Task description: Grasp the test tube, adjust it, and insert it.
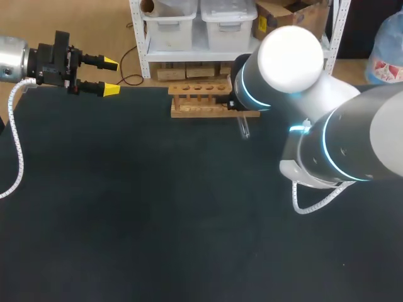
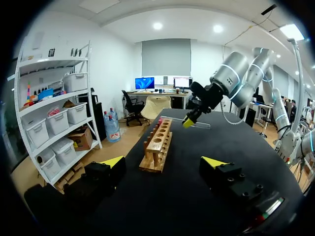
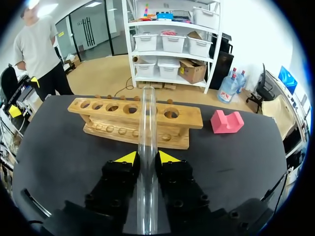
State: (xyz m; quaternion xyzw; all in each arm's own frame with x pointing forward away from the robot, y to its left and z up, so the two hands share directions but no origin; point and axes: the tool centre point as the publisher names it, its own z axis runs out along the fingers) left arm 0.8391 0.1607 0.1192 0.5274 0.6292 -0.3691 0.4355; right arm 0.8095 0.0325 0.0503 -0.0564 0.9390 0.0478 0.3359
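With right gripper pinching the tube level, tip near the rack, tilt upright, centre over a hole and lower slowly, keeping left gripper, wide open, well clear.

A robotics lab: a left arm and right arm hang over a black surface bearing a wooden test-tube rack.

The test tube is seen as clear, smooth and glossy; the rack is made of pale, matt wood with visible grain. The tabletop is covered in dark, matt material. The right claw is formed of matt black parts tipped with yellow.
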